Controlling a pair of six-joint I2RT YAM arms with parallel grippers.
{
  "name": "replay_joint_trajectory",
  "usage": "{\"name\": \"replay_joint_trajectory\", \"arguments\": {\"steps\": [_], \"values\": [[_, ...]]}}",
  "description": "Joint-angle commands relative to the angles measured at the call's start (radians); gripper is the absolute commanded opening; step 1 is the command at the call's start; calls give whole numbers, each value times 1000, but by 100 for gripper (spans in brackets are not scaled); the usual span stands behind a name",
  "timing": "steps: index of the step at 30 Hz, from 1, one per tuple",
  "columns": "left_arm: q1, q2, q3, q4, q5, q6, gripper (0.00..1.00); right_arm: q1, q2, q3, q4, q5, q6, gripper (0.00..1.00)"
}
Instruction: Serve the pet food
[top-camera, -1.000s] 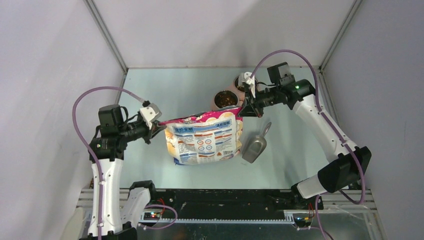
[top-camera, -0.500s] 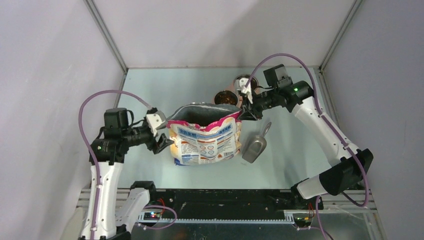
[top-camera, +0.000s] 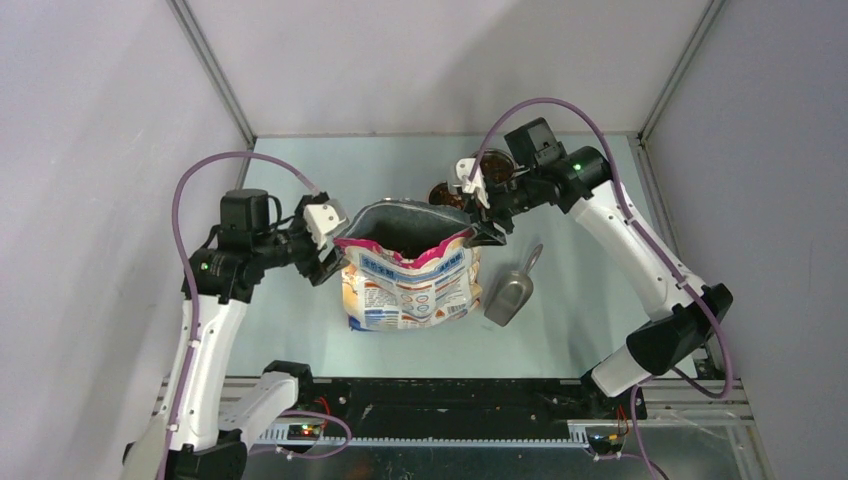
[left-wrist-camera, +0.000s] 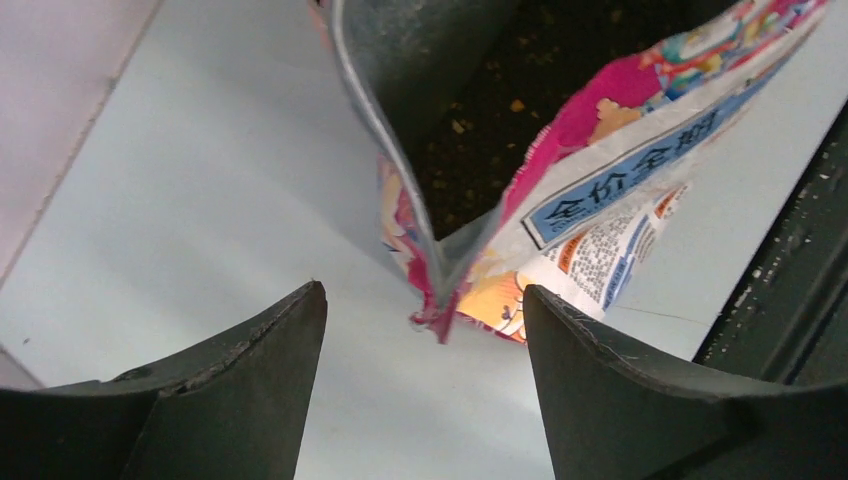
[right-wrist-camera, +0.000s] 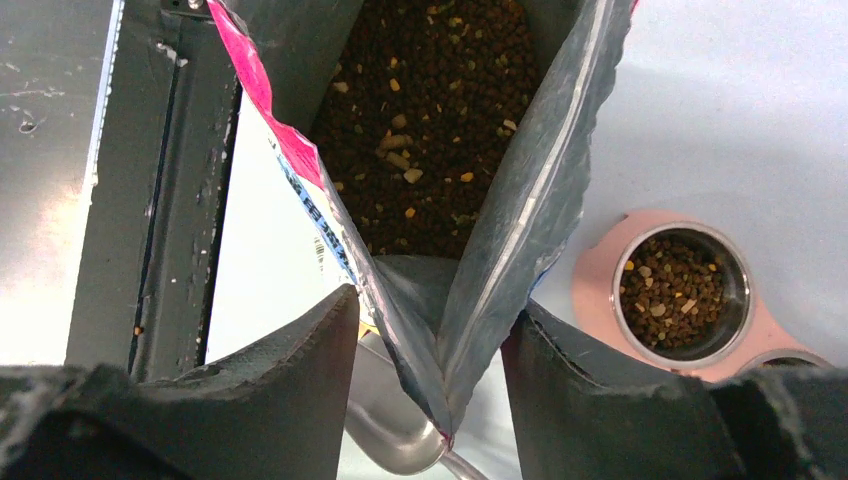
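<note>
The pet food (right-wrist-camera: 430, 110) lies heaped inside the open printed bag (top-camera: 410, 285), which stands upright, with more in the pink feeder's steel cup (right-wrist-camera: 675, 290). The left gripper (left-wrist-camera: 423, 290) gapes wide around the bag's left corner, touching nothing; the right gripper (right-wrist-camera: 432, 302) straddles the right corner, open and not clamping it

Dark-brown pet food (right-wrist-camera: 430, 120) heaped loose inside bag (right-wrist-camera: 540, 200).
</note>
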Motion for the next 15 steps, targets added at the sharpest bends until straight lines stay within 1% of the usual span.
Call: {"name": "replay_joint_trajectory", "arguments": {"steps": [1, 4, 10, 14, 15], "values": [[-8, 21, 88, -47, -85, 37, 78, 18, 20, 55, -54, 24, -33, 56], [-7, 34, 102, -57, -88, 50, 78, 30, 23, 55, -52, 41, -39, 57], [-48, 91, 116, -28, -9, 48, 77, 64, 36, 57, -35, 66, -32, 57], [-85, 128, 132, -53, -2, 82, 70, 80, 40, 50, -47, 78, -24, 55], [-88, 132, 133, -64, -1, 106, 63, 78, 40, 48, -52, 75, -25, 54]]}}
